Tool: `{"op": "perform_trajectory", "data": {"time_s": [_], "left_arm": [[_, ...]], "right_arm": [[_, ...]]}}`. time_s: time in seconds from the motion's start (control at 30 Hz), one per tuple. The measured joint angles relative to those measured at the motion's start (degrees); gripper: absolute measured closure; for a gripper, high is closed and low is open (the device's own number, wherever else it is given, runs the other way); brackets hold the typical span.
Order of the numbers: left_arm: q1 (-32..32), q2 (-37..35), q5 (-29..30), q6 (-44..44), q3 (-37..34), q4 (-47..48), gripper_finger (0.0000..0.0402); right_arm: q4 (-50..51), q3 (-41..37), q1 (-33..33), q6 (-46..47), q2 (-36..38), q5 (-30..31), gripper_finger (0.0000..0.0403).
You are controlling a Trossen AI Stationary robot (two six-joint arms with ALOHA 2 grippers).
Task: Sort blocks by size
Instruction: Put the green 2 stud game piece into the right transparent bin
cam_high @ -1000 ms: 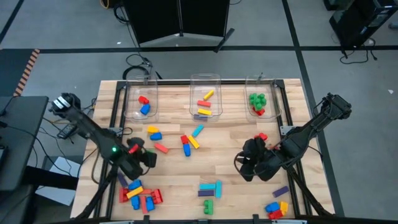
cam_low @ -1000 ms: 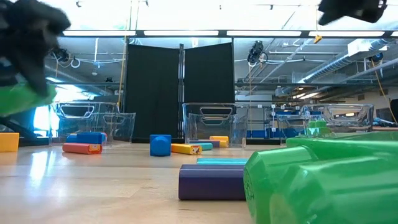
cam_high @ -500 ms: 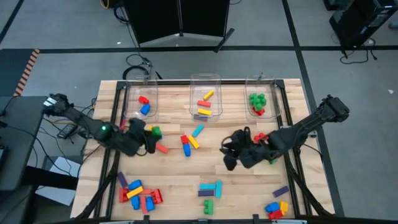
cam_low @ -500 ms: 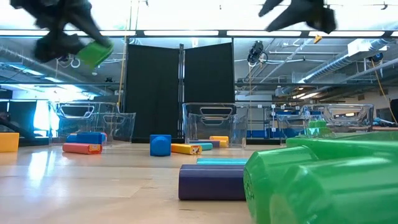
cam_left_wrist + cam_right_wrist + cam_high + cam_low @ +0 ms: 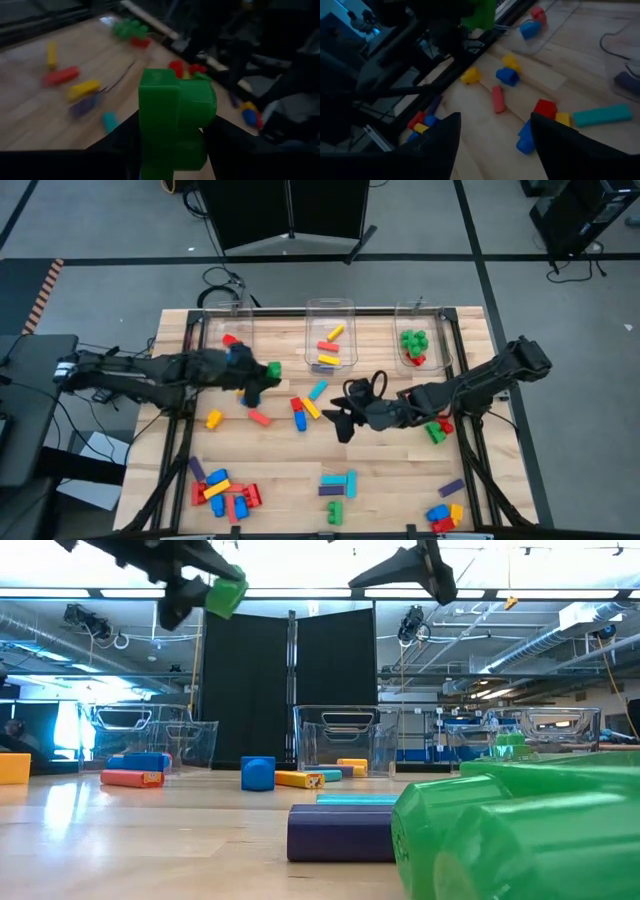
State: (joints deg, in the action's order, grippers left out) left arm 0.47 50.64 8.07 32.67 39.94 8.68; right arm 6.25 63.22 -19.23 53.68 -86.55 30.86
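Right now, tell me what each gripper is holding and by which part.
The left gripper pinches a green block by its lower sides, in the air. The right gripper holds nothing; its fingers are open.

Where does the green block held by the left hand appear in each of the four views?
High view: green block at the left hand, between the left and middle bins.
Low view: top left, high in the air.
Left wrist view: centre, between the fingers.
Right wrist view: top edge.
Shared landmark: the cyan long block.
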Motion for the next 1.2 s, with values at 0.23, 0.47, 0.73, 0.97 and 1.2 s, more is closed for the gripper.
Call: {"op": "perform_trajectory", "data": {"time_s": [0.23, 0.47, 0.73, 0.97, 1.2], "left_arm": [[5.0, 6.1, -9.8, -3.4, 0.0, -15.9, 0.0224], [5.9, 14.2, -15.9, 2.9, 0.0, -34.5, 0.0224], [5.9, 23.3, -18.2, 10.1, 0.0, -46.6, 0.0224], [5.8, 24.8, -15.3, 9.2, 1.8, -46.5, 0.0224], [5.8, 24.8, -11.3, 6.3, 3.1, -43.3, 0.0224]], "right_arm": [[-1.1, 0.0, -0.2, 0.6, -0.8, 1.6, 0.0135], [-9.6, 0.0, 0.8, -7.9, -1.4, 3.8, 0.0126], [-11.1, 0.0, 6.0, -15.2, -0.3, -4.5, 0.0131], [-9.8, 0.0, 9.2, -18.4, 1.6, -9.6, 0.014], [-10.4, 0.0, 12.2, -21.0, 1.5, -15.6, 0.0156]]}}
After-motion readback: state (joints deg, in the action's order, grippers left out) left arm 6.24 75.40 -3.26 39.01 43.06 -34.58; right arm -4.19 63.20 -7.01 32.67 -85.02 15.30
